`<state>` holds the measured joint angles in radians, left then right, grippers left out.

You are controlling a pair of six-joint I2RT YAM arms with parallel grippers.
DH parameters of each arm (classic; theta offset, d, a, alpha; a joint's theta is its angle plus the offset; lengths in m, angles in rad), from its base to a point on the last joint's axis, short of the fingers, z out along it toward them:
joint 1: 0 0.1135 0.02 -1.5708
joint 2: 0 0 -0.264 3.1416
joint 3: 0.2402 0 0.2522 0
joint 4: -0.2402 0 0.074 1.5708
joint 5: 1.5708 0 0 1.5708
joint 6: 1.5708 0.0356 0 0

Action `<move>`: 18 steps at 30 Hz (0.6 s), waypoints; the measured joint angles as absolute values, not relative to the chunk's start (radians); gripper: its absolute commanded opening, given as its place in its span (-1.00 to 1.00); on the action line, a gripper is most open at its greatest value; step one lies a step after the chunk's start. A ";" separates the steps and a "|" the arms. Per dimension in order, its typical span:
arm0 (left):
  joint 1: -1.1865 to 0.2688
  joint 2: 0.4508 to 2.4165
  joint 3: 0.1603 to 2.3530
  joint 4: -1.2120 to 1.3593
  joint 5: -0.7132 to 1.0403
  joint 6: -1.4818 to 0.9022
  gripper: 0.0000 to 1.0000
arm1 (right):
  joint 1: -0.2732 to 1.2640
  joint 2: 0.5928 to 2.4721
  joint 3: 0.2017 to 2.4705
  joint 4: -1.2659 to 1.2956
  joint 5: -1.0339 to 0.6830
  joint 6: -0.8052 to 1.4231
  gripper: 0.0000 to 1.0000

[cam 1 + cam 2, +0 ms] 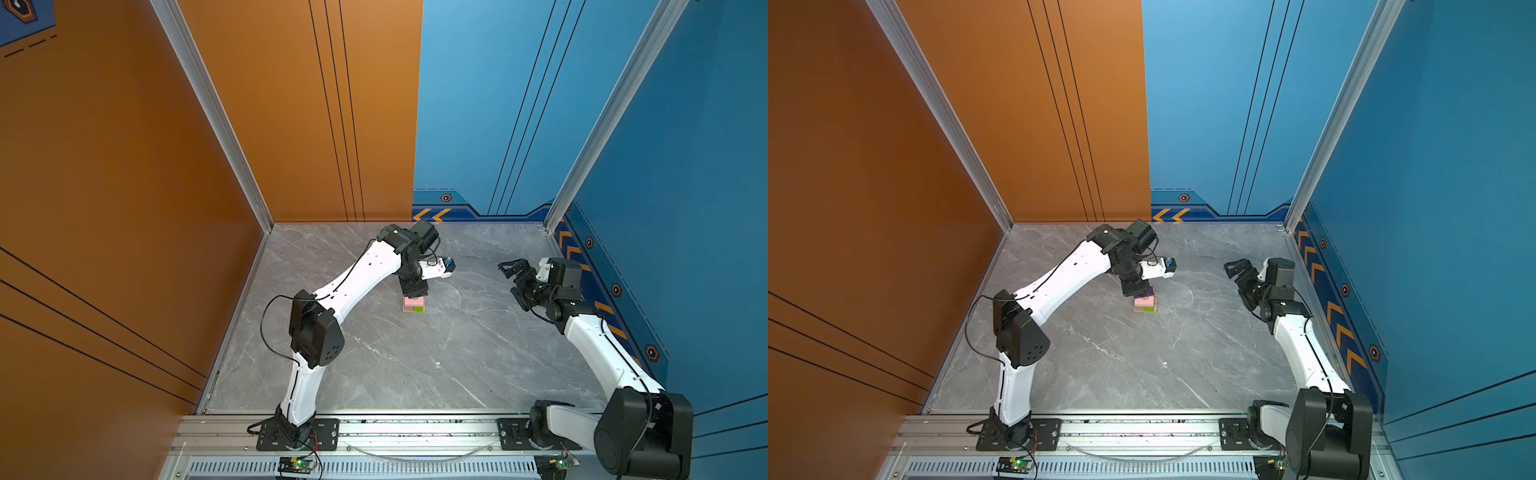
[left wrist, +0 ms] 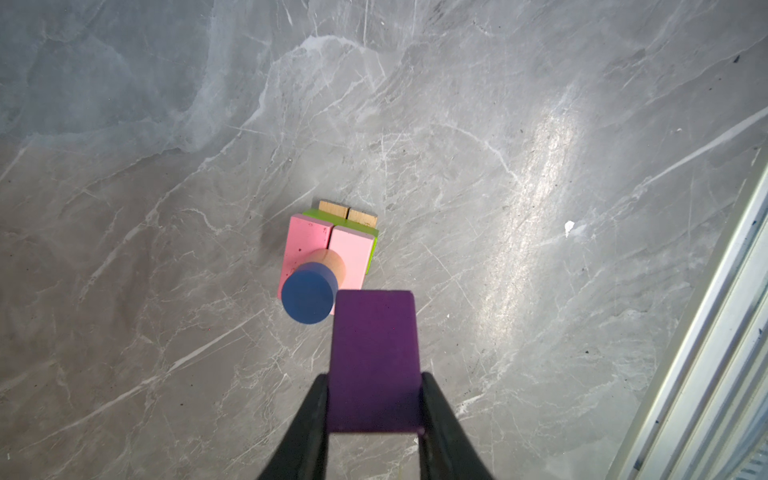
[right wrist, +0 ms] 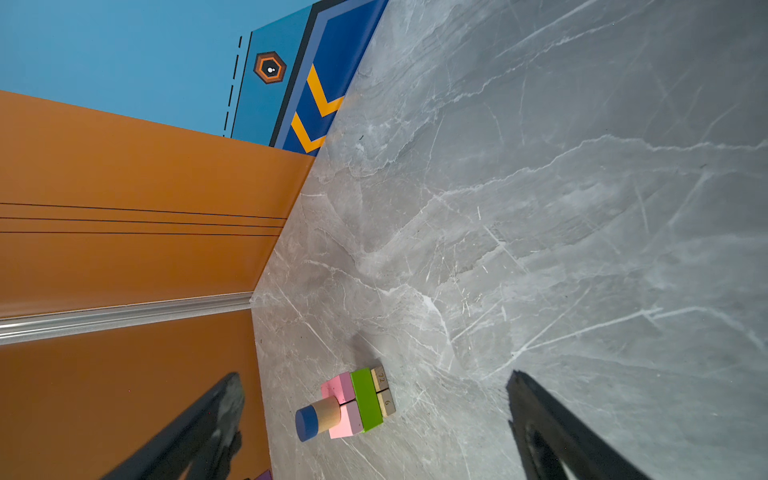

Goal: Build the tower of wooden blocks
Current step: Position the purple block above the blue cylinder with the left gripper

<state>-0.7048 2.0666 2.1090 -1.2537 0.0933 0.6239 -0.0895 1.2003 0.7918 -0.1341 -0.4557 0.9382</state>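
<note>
The wood block tower point(image 1: 414, 306) point(image 1: 1145, 306) stands mid-table on the grey marble top. From the bottom it has tan bars point(image 2: 348, 215), a lime-green layer point(image 3: 366, 399), two pink slabs point(image 2: 328, 245), a tan cylinder point(image 3: 328, 412) and a blue cylinder point(image 2: 308, 296). My left gripper point(image 2: 374, 386) point(image 1: 412, 291) hangs over the tower, shut on a purple block point(image 2: 374, 357). That block sits slightly above the blue cylinder and off to one side, not touching it. My right gripper point(image 1: 513, 270) point(image 1: 1236, 268) stays open and empty far right of the tower, its fingers point(image 3: 224, 399) spread wide.
An orange wall point(image 1: 124, 187) closes the left and the left half of the back, and a blue wall point(image 1: 685, 208) the rest of the back and the right. An aluminium rail point(image 1: 415, 428) carrying both arm bases runs along the front edge. A small white speck point(image 2: 568, 226) lies on the marble.
</note>
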 measured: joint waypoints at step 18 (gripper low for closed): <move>-0.669 2.158 2.202 -1.305 0.125 0.730 -0.73 | -0.065 1.238 0.817 -0.159 -0.414 0.922 0.99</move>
